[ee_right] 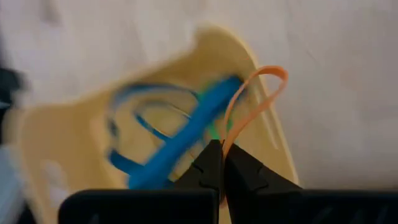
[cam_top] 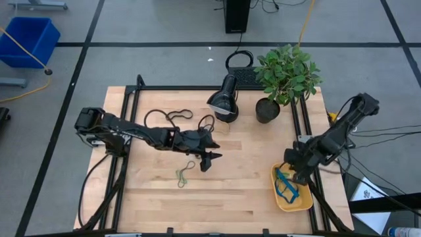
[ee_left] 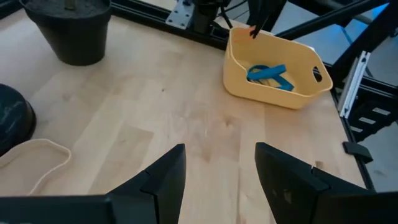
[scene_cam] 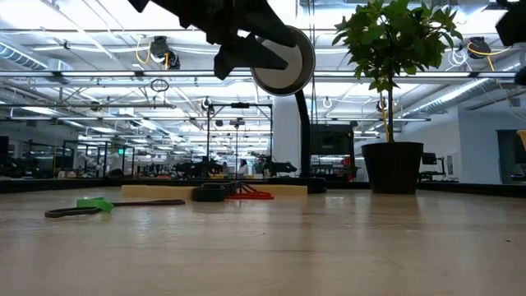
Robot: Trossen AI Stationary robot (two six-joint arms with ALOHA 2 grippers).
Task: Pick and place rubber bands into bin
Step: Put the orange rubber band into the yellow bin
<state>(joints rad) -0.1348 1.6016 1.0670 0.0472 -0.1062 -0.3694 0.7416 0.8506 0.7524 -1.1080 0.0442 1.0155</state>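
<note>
Right now the right claw (ee_right: 222,163) hangs over the bin (cam_top: 304,203), a shallow yellow tray near the counter's front right corner, with its fingers pinched together on an orange rubber band (ee_right: 255,106) whose loop stands up above the tips. Blue rubber bands (cam_top: 285,184) already lie inside the bin, with a hint of green beneath them in the right wrist view. The step in hand looks like the drop, and doing it well probably means bringing the claw squarely over the bin's middle rather than its rim, since the orange loop appears to sit close to one wall and a springy band could flop over the edge. Lowering a little before parting the fingers should keep it from bouncing out; opening fully matters too, because a thin band may cling to one pad. The left claw (ee_left: 221,177) hovers over the middle of the counter with its fingers apart and nothing between them, facing toward the bin. Just beside it, toward the front edge, a green rubber band (cam_top: 183,174) lies flat on the wood with a dark one apparently tangled against it, so that grasp will likely need the tips pressed right down to the surface and centred on a single strand. A tan rubber band (ee_left: 34,158) lies near a dark round lamp base (ee_left: 13,124), and a potted plant (cam_top: 284,76) stands toward the back edge, well clear of both arms.
</note>
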